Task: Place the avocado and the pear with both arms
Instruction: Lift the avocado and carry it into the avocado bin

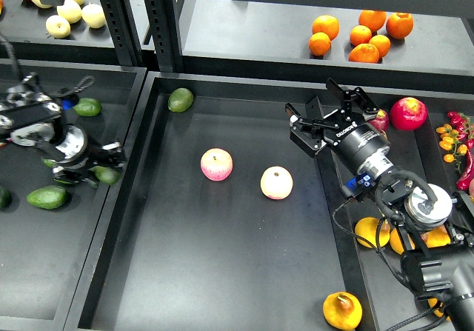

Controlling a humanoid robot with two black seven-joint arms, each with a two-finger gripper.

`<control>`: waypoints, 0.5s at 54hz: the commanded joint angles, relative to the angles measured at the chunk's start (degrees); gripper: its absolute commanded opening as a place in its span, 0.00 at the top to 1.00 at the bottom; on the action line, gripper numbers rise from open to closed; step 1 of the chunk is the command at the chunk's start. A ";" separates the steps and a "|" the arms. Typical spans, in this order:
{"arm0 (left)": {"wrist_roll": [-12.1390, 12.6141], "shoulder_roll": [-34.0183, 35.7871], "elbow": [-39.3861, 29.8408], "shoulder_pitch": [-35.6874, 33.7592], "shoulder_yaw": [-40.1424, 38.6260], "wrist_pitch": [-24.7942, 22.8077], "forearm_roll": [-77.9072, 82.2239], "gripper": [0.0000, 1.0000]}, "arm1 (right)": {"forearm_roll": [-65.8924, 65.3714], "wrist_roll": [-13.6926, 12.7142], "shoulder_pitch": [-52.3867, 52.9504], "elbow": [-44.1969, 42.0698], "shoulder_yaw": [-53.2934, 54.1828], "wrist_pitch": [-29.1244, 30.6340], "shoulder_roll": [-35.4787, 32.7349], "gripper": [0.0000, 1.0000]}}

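My left gripper [98, 169] is over the left tray [44, 272], near its right wall, shut on the dark green avocado [108, 175]. The pear [342, 310], golden yellow-orange with a brownish patch at its top, lies at the front right of the centre tray [244, 264], far from both grippers. My right gripper [326, 103] is open and empty above the back right part of the centre tray.
Two pink-and-yellow apples [216, 164] [276, 182] lie mid-tray. A rounder avocado [180, 99] lies at the tray's back left. More avocados [48, 196] [87, 107] are in the left tray. Oranges [361, 35] sit on the back shelf. A red apple [408, 113] and yellow fruit [370, 232] are at the right.
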 commanded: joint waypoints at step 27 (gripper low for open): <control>0.00 5.48 0.40 8.53 -5.61 0.01 0.80 0.86 | -0.53 0.00 0.23 -0.59 -1.88 -0.18 0.00 0.00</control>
